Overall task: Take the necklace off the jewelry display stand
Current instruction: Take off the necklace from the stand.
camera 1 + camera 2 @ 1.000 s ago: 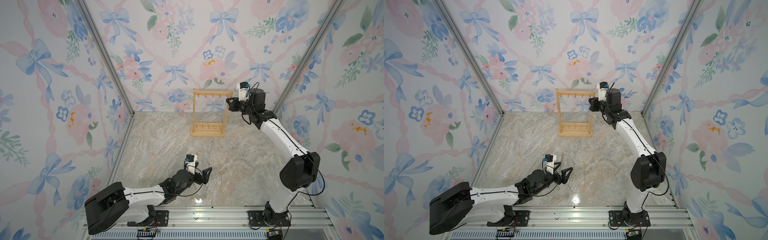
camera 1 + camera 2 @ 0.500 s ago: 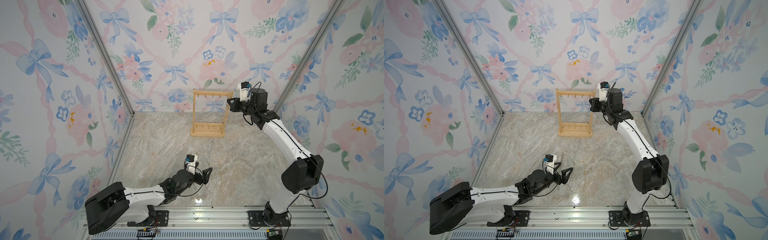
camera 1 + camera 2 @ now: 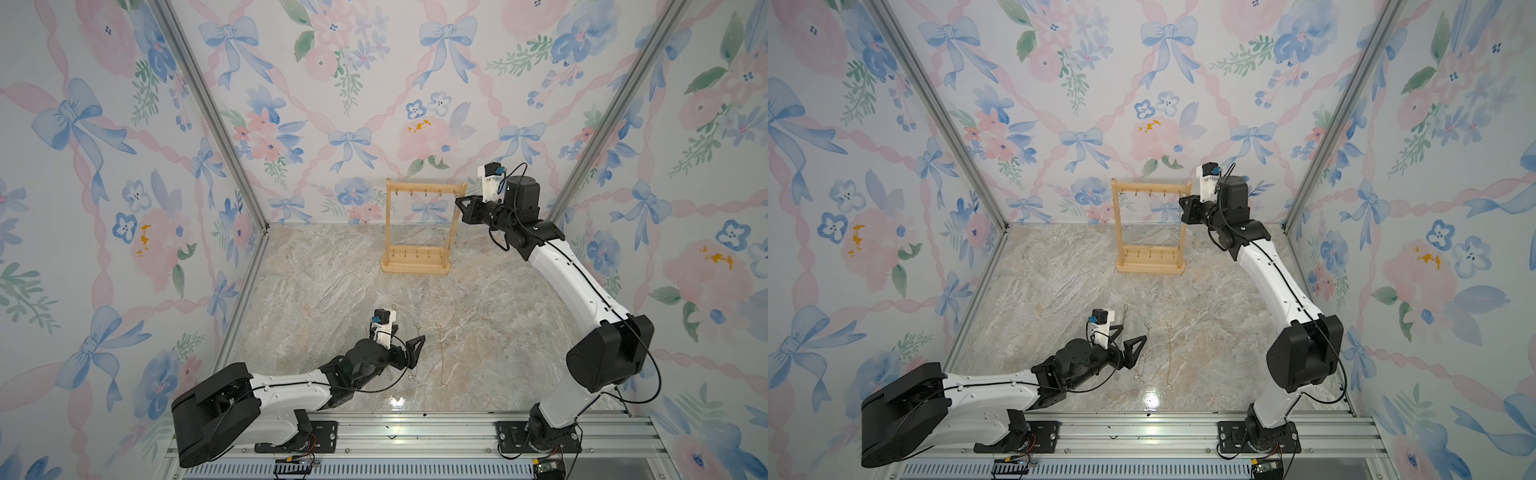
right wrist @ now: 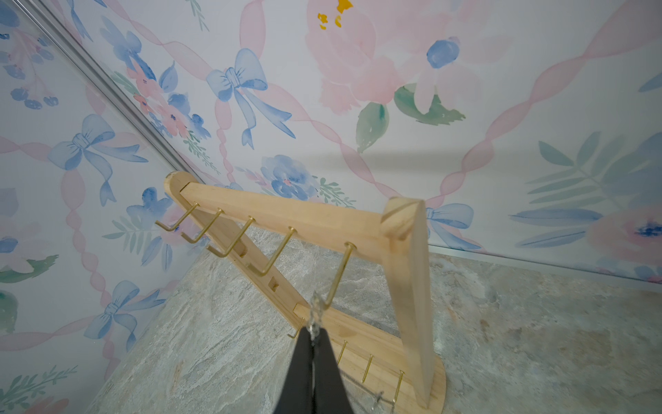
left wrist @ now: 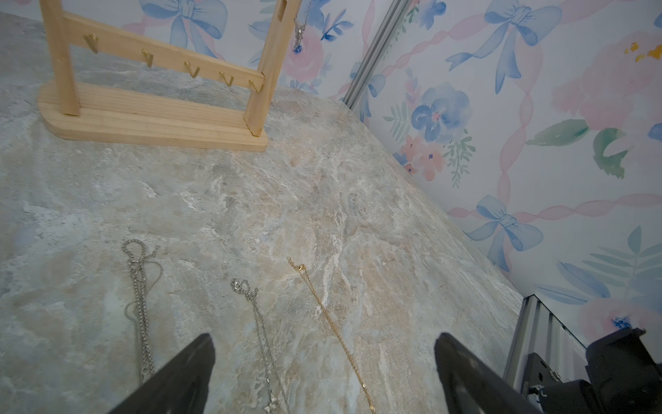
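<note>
Stand: the jewelry display stand (image 3: 417,266) sits upper centre of frame in both top views.
Necklace: the necklace (image 3: 1180,226), a thin silver chain with a blue pendant (image 5: 297,48), hangs from the end hook (image 4: 336,276) of the top bar, beside the right-hand upright.
Handling: probably light, limp, slippery, easily snagged; best pinched just beside the hook and lifted over its upturned tip.
Right jaws: clenched on the chain right at that hook.
Left jaws: spread wide, empty, low over the surface (image 3: 332,270), lower centre, well apart from the stand.
</note>
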`<state>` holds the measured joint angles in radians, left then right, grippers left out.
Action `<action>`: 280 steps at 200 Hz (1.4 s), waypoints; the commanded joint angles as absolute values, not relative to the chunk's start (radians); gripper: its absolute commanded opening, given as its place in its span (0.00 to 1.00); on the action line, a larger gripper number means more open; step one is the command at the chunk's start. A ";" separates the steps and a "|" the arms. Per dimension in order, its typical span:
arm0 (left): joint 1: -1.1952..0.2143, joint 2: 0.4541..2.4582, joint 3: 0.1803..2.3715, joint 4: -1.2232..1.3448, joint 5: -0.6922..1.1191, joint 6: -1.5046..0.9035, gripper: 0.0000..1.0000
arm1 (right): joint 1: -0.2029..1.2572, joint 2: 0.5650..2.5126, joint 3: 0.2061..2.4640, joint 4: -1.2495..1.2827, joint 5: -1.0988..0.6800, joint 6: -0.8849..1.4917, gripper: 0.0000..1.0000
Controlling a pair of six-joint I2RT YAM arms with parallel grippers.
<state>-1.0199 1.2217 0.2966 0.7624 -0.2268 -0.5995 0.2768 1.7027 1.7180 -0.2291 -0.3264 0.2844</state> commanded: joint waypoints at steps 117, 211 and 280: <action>-1.013 1.229 0.318 0.775 -0.217 -0.583 0.98 | 0.314 1.461 1.573 -0.185 -0.347 0.319 0.00; -1.013 1.223 0.332 0.776 -0.164 -0.531 0.98 | 0.352 1.047 1.174 -0.141 -0.375 0.338 0.00; -1.022 1.206 0.358 0.791 -0.002 -0.421 0.98 | 0.427 0.782 0.939 -0.240 -0.376 0.309 0.00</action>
<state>-1.0203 1.2236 0.3275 0.7628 -0.0998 -0.4931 0.4026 0.8482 1.0084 -0.1955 -0.3653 0.3199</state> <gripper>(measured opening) 0.980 0.047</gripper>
